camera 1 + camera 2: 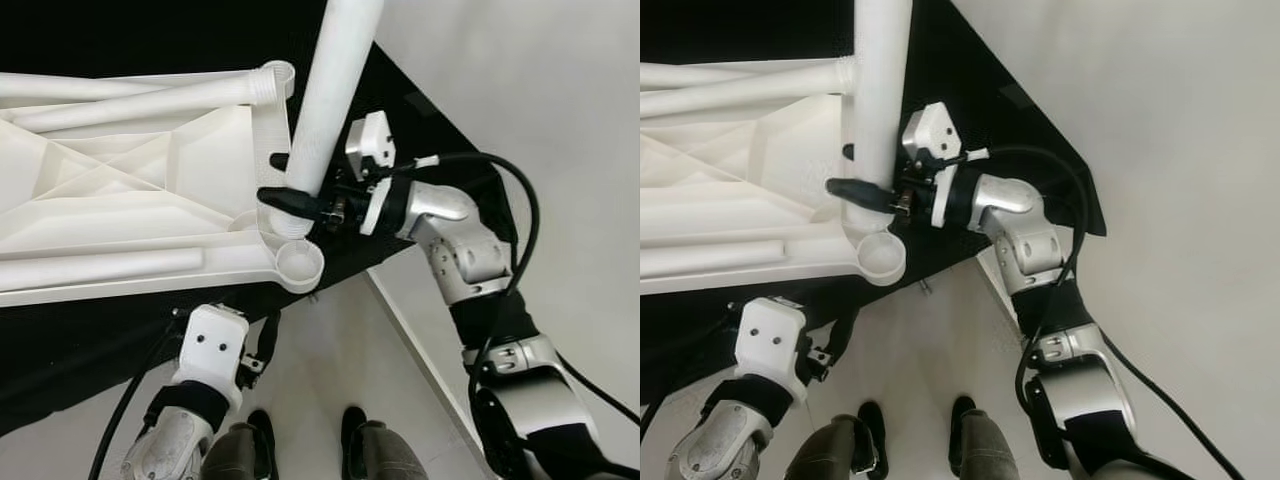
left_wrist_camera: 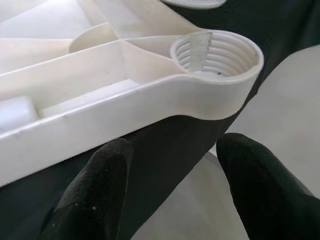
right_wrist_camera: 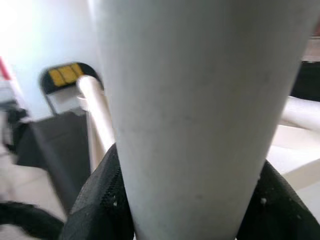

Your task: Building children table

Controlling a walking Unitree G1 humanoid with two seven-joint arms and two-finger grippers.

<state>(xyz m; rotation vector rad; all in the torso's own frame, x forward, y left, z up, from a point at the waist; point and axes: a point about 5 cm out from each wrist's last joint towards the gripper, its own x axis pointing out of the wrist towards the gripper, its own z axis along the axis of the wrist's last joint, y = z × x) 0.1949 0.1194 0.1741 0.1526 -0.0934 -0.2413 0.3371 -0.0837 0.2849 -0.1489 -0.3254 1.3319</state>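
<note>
Inspection, head views. The white tabletop (image 1: 130,190) lies upside down on a black mat (image 1: 90,340), its ribbed underside facing up, occupying the 9 o'clock half of the picture. Two loose white legs (image 1: 130,95) lie across its far edge towards 10 o'clock. At the near corner, roughly centre frame, an empty threaded socket (image 1: 298,262) stands open.

Just beyond that socket, towards 12 o'clock, a white table leg (image 1: 325,90) stands nearly upright with its foot held in the air, not yet in any socket.

The right gripper (image 1: 290,180) reaches in from 3 o'clock and is clamped around the lower part of this leg, one black finger each side; the right wrist view confirms the pads pressed against the tube.

The left gripper (image 2: 170,190) sits at 6 o'clock, below the mat edge, fingers spread apart and holding nothing, aimed at the empty socket.

Judgement: the step in hand is fitting a leg into its socket. Next move likely calls for setting the leg square to the threads and turning it home; a tilted start risks cross-threading. The left gripper could steady the top.
</note>
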